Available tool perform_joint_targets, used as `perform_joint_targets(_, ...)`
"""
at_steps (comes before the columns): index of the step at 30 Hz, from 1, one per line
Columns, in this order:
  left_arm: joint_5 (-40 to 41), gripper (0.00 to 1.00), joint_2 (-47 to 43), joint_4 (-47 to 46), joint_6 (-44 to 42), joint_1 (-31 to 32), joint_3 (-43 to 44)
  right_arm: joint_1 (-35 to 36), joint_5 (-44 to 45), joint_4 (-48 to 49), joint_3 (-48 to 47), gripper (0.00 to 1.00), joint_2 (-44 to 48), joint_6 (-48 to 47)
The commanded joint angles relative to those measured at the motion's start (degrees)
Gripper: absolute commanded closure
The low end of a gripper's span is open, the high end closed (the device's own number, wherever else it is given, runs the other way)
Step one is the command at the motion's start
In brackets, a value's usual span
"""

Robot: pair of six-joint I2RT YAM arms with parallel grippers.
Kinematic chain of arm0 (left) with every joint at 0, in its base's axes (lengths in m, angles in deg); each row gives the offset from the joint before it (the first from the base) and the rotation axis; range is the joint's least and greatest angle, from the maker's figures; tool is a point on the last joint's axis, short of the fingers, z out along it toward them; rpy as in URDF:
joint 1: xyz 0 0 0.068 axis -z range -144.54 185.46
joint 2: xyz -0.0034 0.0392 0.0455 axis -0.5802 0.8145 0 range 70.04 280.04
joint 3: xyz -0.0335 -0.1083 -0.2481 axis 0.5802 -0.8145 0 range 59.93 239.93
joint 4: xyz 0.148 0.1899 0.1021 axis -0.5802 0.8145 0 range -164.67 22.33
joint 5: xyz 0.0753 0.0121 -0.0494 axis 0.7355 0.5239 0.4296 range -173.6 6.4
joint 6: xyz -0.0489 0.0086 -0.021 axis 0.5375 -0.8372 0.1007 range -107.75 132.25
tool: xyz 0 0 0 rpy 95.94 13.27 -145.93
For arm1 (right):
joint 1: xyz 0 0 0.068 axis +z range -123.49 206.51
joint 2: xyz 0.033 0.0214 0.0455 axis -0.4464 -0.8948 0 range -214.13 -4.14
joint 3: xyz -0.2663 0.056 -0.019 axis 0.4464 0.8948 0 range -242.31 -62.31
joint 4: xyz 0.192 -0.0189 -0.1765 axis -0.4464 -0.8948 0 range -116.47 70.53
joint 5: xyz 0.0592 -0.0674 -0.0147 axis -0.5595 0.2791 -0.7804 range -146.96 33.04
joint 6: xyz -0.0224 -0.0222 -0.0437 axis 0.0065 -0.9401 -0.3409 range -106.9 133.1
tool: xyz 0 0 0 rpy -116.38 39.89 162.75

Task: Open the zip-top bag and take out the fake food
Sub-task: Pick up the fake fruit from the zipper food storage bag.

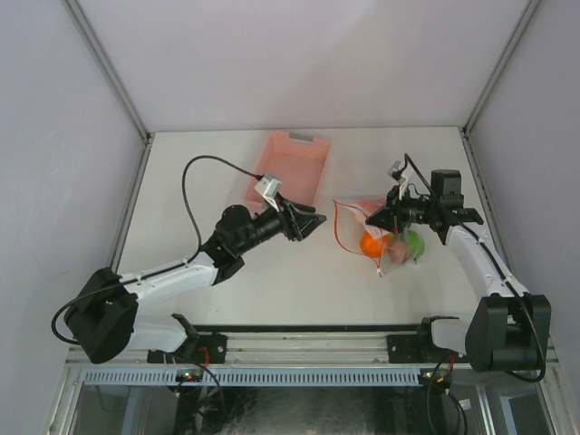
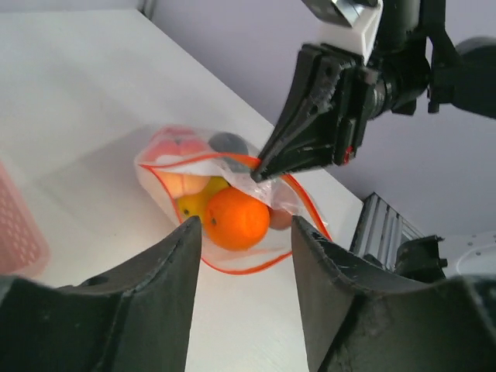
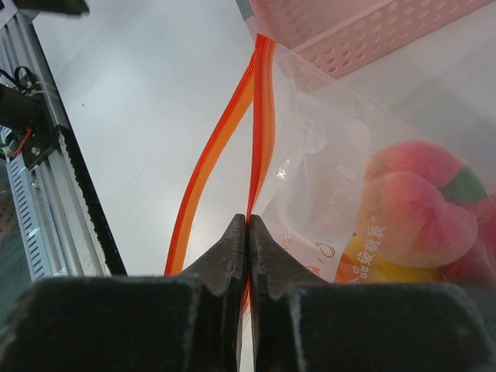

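Right of centre on the table (image 1: 181,181), beside the pink basket (image 1: 290,163), the zip-top bag (image 1: 355,217) is lying with the fake food (image 2: 236,218) inside. Right gripper (image 3: 248,225) is clamping one lip of the zipper strip (image 3: 263,116), jaws together on it. Left gripper (image 2: 244,232) is hovering spread before the mouth; it should be taking only the opposite lip, pulling apart slowly.

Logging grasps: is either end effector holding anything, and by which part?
Right end effector pinches the zip-top bag by one lip of its zipper strip; left end effector is open, holding nothing.
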Motion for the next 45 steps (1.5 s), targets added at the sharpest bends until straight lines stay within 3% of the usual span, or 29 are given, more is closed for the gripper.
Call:
perform_joint_targets(1, -4.07, 0.41, 2.48, -16.98, 6.60, -5.46, -3.57, 0.26, -1.23, 0.35, -0.43, 1.00, 0.73, -1.09)
perform_joint_targets(3, -7.25, 0.44, 4.62, -19.29, 11.01, -7.10, -3.13, 0.28, -1.18, 0.35, -0.49, 1.00, 0.58, -1.15)
perform_joint_targets(5, -5.22, 0.48, 3.82, -15.25, 8.63, -6.33, -2.49, 0.24, -1.22, 0.35, -0.44, 1.00, 0.44, -1.25)
perform_joint_targets(10, 11.03, 0.44, -2.36, 5.68, -13.12, 2.56, 2.48, 0.24, -1.41, 0.27, -0.49, 1.00, 0.56, -1.30)
perform_joint_targets(12, 14.87, 0.43, -3.20, 8.44, -19.07, 5.53, 3.42, 0.23, -1.39, 0.26, -0.45, 1.00, 0.56, -1.33)
perform_joint_targets(19, 10.00, 0.34, 0.08, 1.36, -12.80, 3.85, 2.48, 0.23, -1.39, 0.17, -0.46, 1.00, 0.39, -1.41)
perform_joint_targets(32, 8.77, 0.54, 6.13, 7.14, -16.20, 8.29, 9.46, 0.31, -1.51, 0.15, -0.47, 1.00, 0.09, -1.53)
perform_joint_targets(45, 7.44, 0.60, 14.81, 5.39, -16.80, 10.63, 14.10, 0.30, -1.53, -0.27, -0.58, 1.00, 0.08, -1.89)
